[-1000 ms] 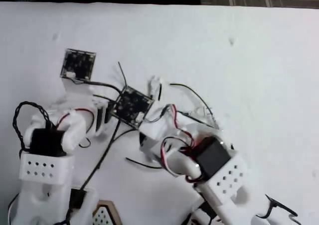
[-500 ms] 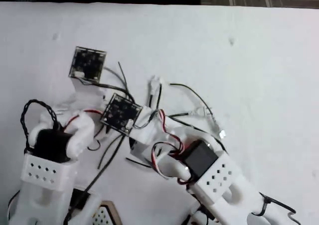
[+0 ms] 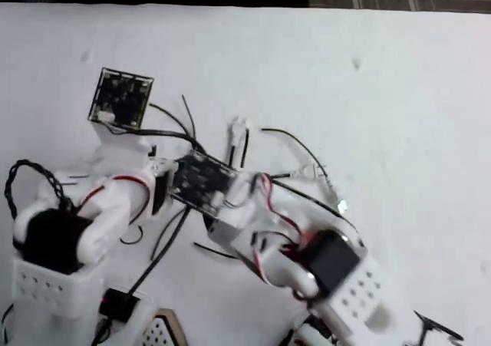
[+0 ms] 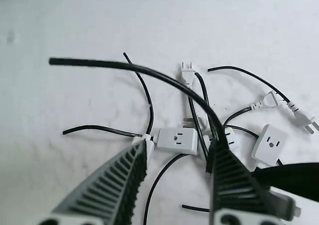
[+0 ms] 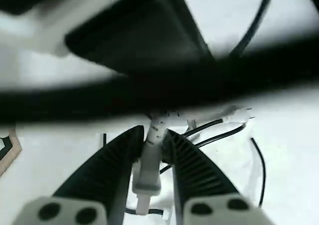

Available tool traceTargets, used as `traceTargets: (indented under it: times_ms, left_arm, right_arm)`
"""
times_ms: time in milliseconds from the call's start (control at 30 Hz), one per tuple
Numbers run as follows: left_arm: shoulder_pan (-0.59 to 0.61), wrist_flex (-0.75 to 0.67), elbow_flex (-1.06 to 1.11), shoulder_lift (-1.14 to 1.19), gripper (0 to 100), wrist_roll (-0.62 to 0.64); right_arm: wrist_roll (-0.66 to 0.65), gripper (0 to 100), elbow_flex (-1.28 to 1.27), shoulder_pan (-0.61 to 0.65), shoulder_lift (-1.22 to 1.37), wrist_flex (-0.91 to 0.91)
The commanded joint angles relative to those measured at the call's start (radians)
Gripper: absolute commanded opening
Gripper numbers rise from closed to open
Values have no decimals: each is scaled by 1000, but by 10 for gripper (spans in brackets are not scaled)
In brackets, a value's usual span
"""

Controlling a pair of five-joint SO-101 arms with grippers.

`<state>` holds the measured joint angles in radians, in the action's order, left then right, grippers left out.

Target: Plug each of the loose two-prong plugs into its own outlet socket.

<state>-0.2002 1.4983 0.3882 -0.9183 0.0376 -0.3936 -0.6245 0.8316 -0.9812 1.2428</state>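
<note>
Plug (image 5: 148, 165) tight between right jaws (wrist view); left jaws apart, near socket (image 4: 177, 139).

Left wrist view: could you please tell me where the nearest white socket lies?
The socket lies on the table just ahead of the open left claw, a second socket beside it.

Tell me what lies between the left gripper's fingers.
Left wrist view: a white outlet socket and a black cord lie between the left gripper's open fingers.
</note>
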Motion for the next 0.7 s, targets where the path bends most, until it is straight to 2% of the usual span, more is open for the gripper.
traceTargets:
  times_ms: [0,133,333,400,500,667]
  left_arm:
    - [44,31,-87,-19,207,3]
    - [108,40,-92,-81,209,2]
    - [111,94,-83,-306,209,-41]
    - [111,78,-40,-369,210,-41]
    - [110,12,74,-430,210,-41]
    - [105,-86,233,-496,210,-43]
  right_arm:
    - [-2,18,72,-13,-97,50]
    - [5,18,87,-13,-176,96]
    - [8,19,83,-12,-303,111]
    - [52,19,83,-7,-348,108]
    - [153,19,58,-7,-400,48]
    - [176,19,-147,-7,-464,-147]
